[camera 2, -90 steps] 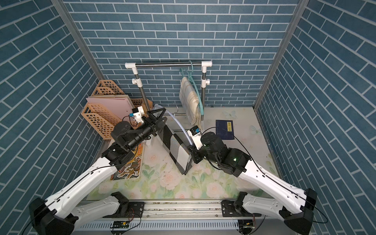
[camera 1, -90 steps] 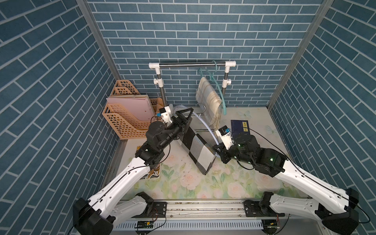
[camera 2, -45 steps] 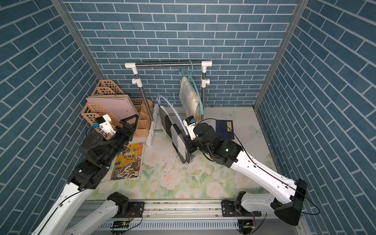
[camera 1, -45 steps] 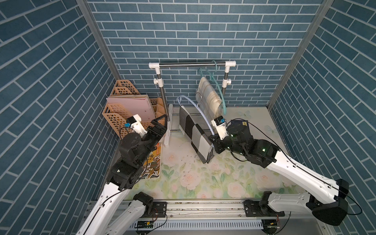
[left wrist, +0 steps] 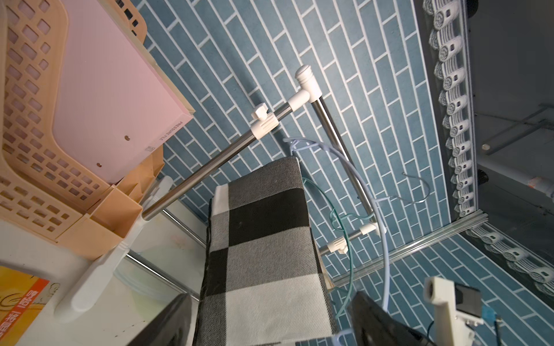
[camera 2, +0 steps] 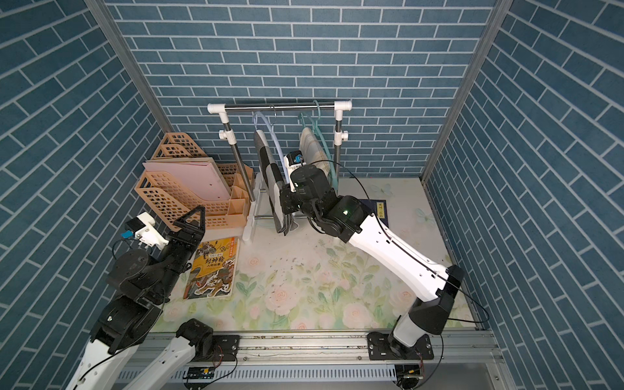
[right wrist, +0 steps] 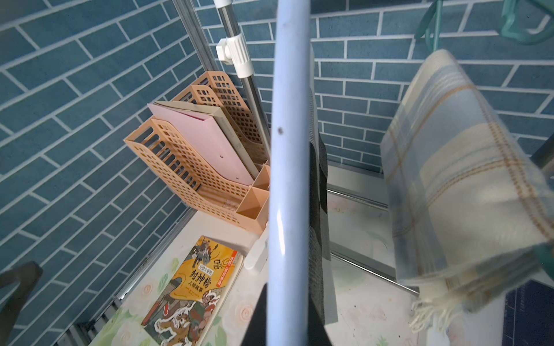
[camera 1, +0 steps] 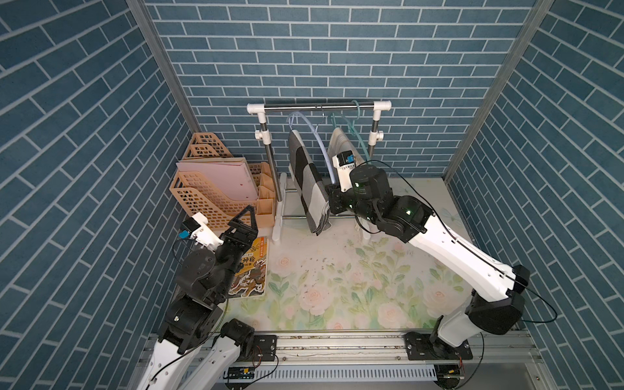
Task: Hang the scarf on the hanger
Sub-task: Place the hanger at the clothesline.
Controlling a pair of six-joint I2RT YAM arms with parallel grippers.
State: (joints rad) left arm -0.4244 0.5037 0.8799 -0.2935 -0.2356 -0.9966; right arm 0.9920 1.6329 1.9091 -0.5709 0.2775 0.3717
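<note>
Black, grey and white checked scarf (camera 1: 307, 179) is hanging folded over a pale blue plastic hanger (camera 1: 319, 141), both layers dropping almost straight down, lower edge ending just above the floral-print desk (camera 1: 337, 280). The hanger's top is sitting up at the chrome rail of a small clothes rack with white joints (camera 1: 317, 107); whether its wire hook is fully seated on the rail, cannot tell. Right claw (camera 1: 332, 197) is pinching the lower end of the hanger, closed down tight on the blue rod, just beside the scarf's edge; in the right wrist view the rod (right wrist: 289, 149) is running straight up between the dark fingers with the scarf (right wrist: 317, 185) behind it. Left claw (camera 1: 241, 224) is standing wide apart and holding nothing, hovering well away from the rack, over the near corner of a yellow-covered illustrated book (camera 1: 251, 270) lying flat on the desk; its wrist view is looking up at the scarf (left wrist: 263, 254). Beside the checked scarf, a cream plaid fringed scarf (camera 1: 341, 145) is hanging on a teal hanger (camera 1: 359, 135) on the same rail. A peach lattice file organiser (camera 1: 202, 196) holding a pink folder (camera 1: 219, 179) is standing beside the rack's post. A dark blue book (camera 2: 380, 209) is lying partly hidden behind the right arm.
</note>
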